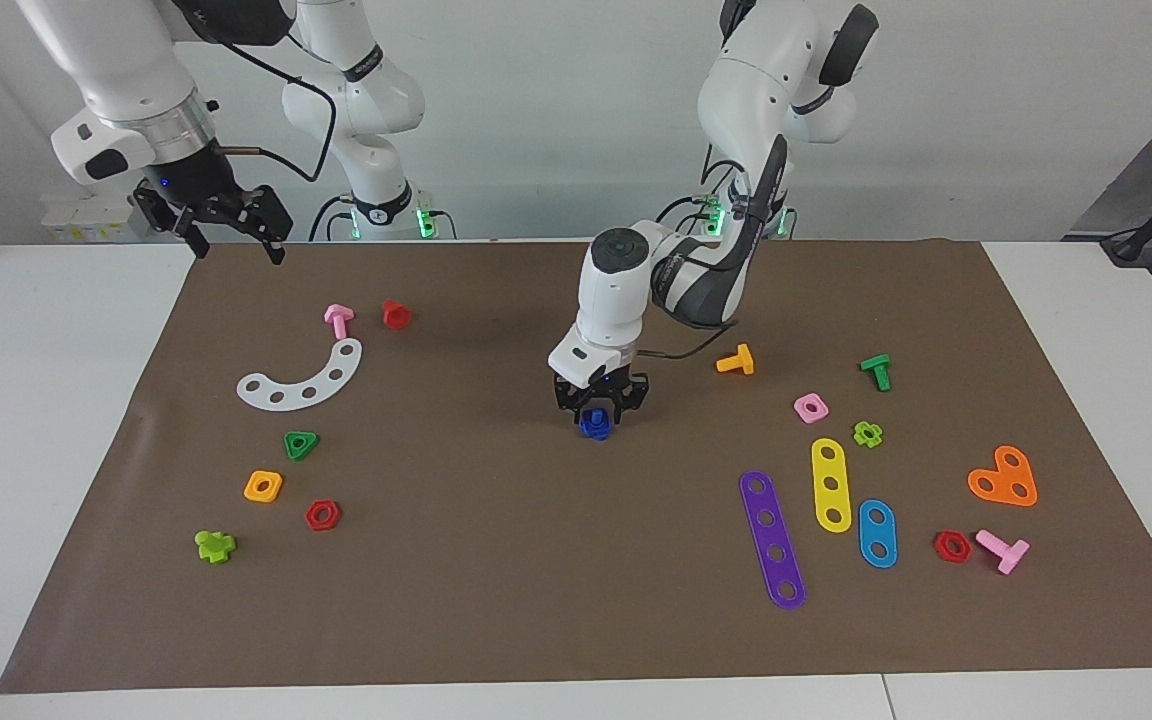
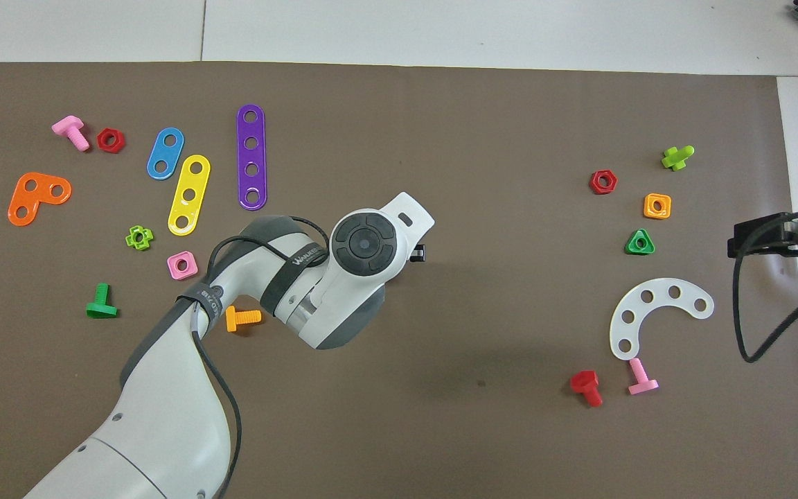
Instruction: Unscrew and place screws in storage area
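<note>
Facing view. I have the left gripper [image 1: 597, 412] down at mid-mat, its fingers set around the top of the blue screw [image 1: 594, 424], which stands on the brown mat [image 1: 496, 560]; I cannot tell whether the jaws have bitten yet. Step, as I judge it: taking hold to unscrew. Next I need a firm grip, a twist, then a lift toward the storage area [image 1: 286, 440] at the right arm's end. The right gripper [image 1: 231, 232] waits, jaws wide, over the mat's edge.

Overhead view. The left arm [image 2: 281, 277] hides the screw. Storage holds the white curved strip [image 2: 655, 313], green triangle nut [image 2: 639, 242], orange square nut [image 2: 657, 206], red hex nut [image 2: 603, 181]. Nothing lies in between.
</note>
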